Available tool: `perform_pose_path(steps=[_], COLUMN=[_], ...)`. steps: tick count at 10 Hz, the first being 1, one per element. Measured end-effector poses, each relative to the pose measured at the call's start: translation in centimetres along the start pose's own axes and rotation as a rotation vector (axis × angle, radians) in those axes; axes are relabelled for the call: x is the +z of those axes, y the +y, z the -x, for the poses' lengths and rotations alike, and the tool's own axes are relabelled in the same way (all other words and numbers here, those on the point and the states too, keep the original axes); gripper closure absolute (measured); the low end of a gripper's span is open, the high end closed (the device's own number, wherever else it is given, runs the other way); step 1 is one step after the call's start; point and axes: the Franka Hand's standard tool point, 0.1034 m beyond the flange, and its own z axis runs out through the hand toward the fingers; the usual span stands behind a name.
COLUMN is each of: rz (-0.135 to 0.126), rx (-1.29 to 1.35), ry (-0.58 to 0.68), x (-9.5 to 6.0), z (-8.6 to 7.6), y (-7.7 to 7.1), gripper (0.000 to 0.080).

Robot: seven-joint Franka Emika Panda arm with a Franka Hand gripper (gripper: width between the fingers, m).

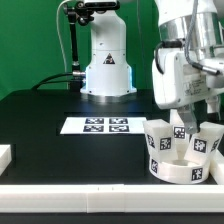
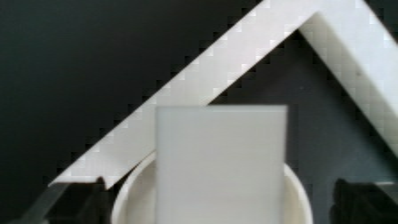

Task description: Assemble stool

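Observation:
The white stool seat disc (image 1: 178, 170) lies at the exterior view's right, near the table's front edge. White tagged legs stand up out of it: one on the left (image 1: 157, 136), one on the right (image 1: 207, 144) under my gripper, and one in the middle (image 1: 180, 129). In the wrist view a white leg (image 2: 222, 155) stands upright between my dark fingers (image 2: 71, 203), with a gap on each side. The seat's rim (image 2: 128, 200) curves round it. My gripper (image 2: 217, 216) is open and holds nothing.
The marker board (image 1: 95, 125) lies mid-table in front of the robot base (image 1: 107, 70). A plain white block (image 1: 5, 155) sits at the exterior view's left edge. Two white bars (image 2: 267, 60) meet in a corner just beyond the seat.

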Motion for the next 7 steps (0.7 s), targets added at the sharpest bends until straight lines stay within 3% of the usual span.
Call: perform_pose_path(steps=[2,7], rz=[-0.005,-0.003], rx=[-0.005,-0.006], ry=[-0.038,-0.026], x=[-1.96,-1.37], z=[1.42,0.97], y=[-0.34,-0.22], gripper=[0.0155,0.0151])
